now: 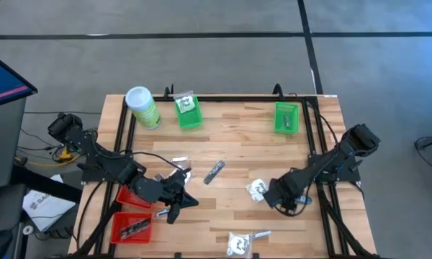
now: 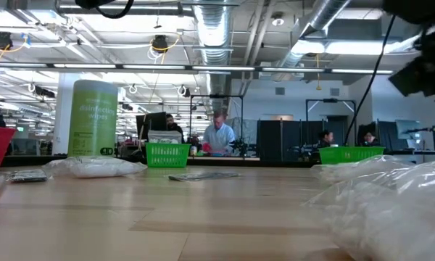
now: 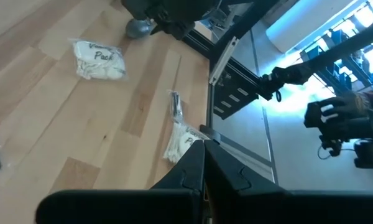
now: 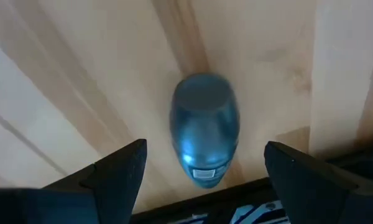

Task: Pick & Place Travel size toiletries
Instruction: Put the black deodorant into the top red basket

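Right gripper [image 4: 202,171] spread wide just above blue-grey oval piece [image 4: 204,127] on table [image 1: 237,151]; left gripper [image 1: 178,205] closed, empty.

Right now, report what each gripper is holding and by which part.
Nothing is held. The left gripper is shut and empty above the wooden table. The right gripper is open, straddling a blue-grey oval piece without touching it.

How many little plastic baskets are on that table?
4: two green baskets along the far edge, two red baskets at the near left corner, one partly hidden under the left arm.
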`<action>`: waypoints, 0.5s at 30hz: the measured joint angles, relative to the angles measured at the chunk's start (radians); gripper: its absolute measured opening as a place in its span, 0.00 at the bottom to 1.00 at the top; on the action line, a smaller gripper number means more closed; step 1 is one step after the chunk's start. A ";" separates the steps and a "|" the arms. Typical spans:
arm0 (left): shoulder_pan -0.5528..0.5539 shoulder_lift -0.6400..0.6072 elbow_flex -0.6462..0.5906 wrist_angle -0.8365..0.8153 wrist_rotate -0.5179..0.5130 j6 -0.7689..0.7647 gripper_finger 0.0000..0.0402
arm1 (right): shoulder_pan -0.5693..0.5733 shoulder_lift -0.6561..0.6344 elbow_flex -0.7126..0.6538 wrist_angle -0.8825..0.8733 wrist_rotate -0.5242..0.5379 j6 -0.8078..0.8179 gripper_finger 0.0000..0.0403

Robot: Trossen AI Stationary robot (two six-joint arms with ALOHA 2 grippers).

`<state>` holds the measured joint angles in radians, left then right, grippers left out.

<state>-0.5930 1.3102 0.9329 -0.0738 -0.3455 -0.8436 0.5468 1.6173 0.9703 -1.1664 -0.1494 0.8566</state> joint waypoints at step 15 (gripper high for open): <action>-0.008 0.000 0.000 0.003 -0.021 0.001 0.00 | 0.097 0.000 -0.158 0.229 -0.104 0.125 0.79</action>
<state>-0.6014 1.3102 0.9325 -0.0708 -0.3664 -0.8429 0.6434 1.6169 0.8127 -0.9371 -0.2534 0.9813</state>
